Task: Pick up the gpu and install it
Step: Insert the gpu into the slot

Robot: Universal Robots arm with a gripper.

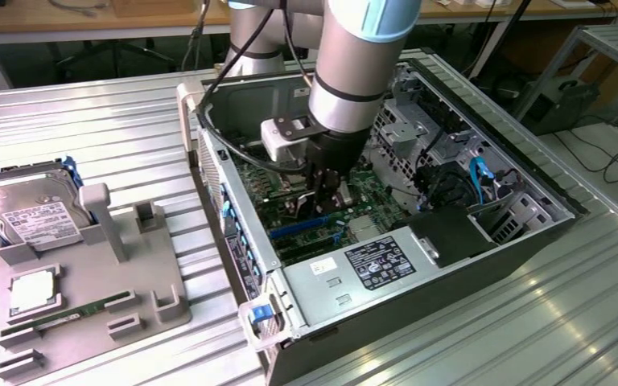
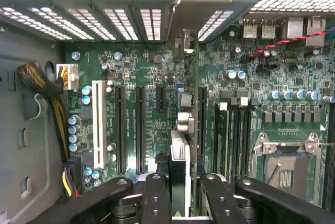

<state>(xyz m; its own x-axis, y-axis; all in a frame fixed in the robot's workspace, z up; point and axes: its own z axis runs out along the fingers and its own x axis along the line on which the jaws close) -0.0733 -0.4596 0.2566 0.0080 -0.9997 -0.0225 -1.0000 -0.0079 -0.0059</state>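
Observation:
The gpu (image 2: 180, 153) shows edge-on in the wrist view, a thin dark card running from between my fingers toward its pale metal bracket (image 2: 201, 1) at the case's rear wall. My gripper (image 2: 183, 195) is shut on it, one black finger on each face. The card hangs just above the green motherboard (image 2: 141, 67), between the black expansion slots (image 2: 140, 130) and the slot (image 2: 202, 124) beside the memory sockets. In the exterior view my gripper (image 1: 325, 191) reaches down inside the open computer case (image 1: 524, 229), with the gpu (image 1: 336, 203) beneath it.
A power supply (image 1: 379, 261) fills the case's near end, and cables (image 2: 49, 93) run along one wall. The empty CPU socket (image 2: 285, 166) lies beside the card. At the exterior view's left, a grey holder (image 1: 126, 289) carries a hard drive (image 1: 35, 217) and a memory stick (image 1: 73, 312).

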